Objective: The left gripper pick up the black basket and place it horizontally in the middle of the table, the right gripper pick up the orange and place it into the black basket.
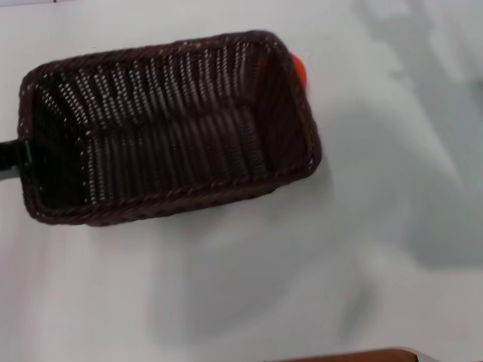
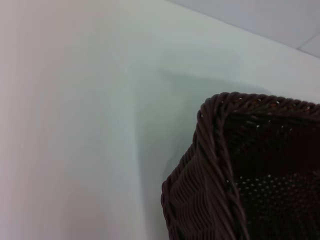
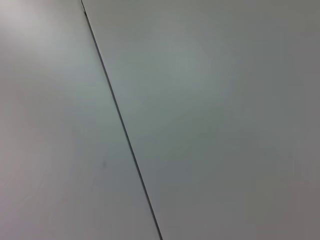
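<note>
A: Holding the black basket (image 1: pixel 166 124) by its short end is the left gripper (image 1: pixel 13 157). Only its tip shows, so I can't tell how it grips.

B: Where's the orange (image 1: pixel 299 69)?

A: At the far end from the claw, peeking behind the basket's rim.

B: What now?

A: I think it should set the basket flat on the table (image 1: pixel 392 226), slowly. The right gripper isn't showing.

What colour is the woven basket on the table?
The black basket is very dark brown-black woven wicker; the head view shows it best.
</note>
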{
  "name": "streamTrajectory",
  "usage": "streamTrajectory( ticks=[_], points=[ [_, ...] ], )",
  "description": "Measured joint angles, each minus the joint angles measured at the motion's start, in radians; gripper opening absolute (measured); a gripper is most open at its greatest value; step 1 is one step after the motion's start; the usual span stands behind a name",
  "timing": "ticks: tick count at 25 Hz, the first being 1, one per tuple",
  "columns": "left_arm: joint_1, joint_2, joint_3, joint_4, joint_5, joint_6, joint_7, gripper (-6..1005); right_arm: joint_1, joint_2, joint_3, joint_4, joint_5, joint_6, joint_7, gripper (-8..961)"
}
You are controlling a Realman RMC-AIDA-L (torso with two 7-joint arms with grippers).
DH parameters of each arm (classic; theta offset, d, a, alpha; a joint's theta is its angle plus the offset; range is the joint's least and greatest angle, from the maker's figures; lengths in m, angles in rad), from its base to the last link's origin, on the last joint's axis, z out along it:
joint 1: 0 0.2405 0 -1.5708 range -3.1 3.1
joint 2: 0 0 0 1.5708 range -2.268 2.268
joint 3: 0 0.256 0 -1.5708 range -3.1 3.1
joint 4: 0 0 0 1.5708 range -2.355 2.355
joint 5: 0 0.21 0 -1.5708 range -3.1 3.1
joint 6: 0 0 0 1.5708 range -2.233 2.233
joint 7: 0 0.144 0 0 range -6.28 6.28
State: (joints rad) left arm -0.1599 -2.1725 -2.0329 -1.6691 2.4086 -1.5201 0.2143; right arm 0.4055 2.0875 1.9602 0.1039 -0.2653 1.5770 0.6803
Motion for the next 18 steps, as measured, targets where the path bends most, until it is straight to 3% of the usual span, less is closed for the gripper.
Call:
streamTrajectory(
  ticks=[5, 18],
  points=[
    [0.055, 0.000, 0.047, -0.001, -0.024, 0.046, -0.015, 165, 0.005, 0.000, -0.004, 0.008, -0.003, -0.011, 0.000, 811],
    [0.041, 0.006, 0.066, 0.039, -0.031, 0.061, 0.001, 190, -0.012, -0.001, -0.008, 0.012, -0.006, -0.008, 0.000, 798]
  ],
)
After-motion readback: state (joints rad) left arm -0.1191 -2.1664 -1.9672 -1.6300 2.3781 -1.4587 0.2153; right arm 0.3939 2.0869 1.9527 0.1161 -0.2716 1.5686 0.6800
